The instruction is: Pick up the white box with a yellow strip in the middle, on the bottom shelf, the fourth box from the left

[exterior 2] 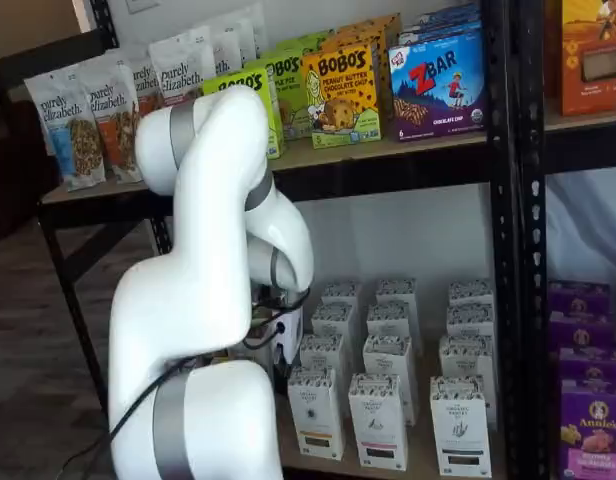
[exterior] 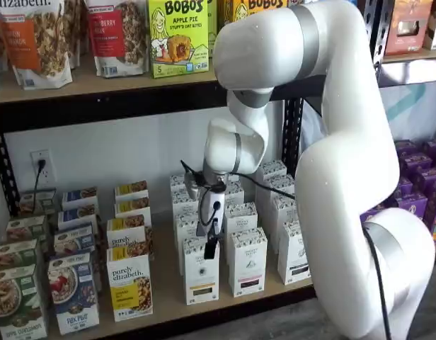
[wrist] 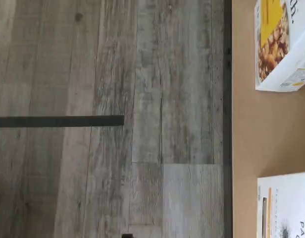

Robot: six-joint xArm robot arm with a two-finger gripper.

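Step in hand: approach, no grasp yet.

Left of target: the wider white "purely elizabeth" cardboard box with yellow label (exterior: 129,284), front of its column.

Just right of it is the target, a tall narrow white carton with speckled top and yellow-tan band (exterior: 202,272). It stands upright at the near edge of the light-tan wooden table with black steel front rail (exterior: 166,300), bottom tier, front of its column. More white cartons are stacked behind it. In the other shelf view I take it to be the leftmost front carton (exterior 2: 315,411).

The white-bodied, black-fingered tool (exterior: 210,249) hangs in front of the target's upper part, on the near side. Contact looks absent, but overlap in this view makes it hard to confirm. The fingers read as one dark shape, so I can't tell how far apart they are. Nothing is carried.

Right of target: a similar white carton (exterior: 248,261) stands just beside it, so side clearance looks tight.

The wrist view shows the grey plank floor (wrist: 108,74), the rail and bare board (wrist: 261,134). It also catches the yellow-label box (wrist: 281,44) and a corner of a white carton (wrist: 286,206), probably the target.

Next move, my read: centre the fingers on the target's narrow sides, come down or push in, and close without nudging the right-hand neighbour. Then lift clear.
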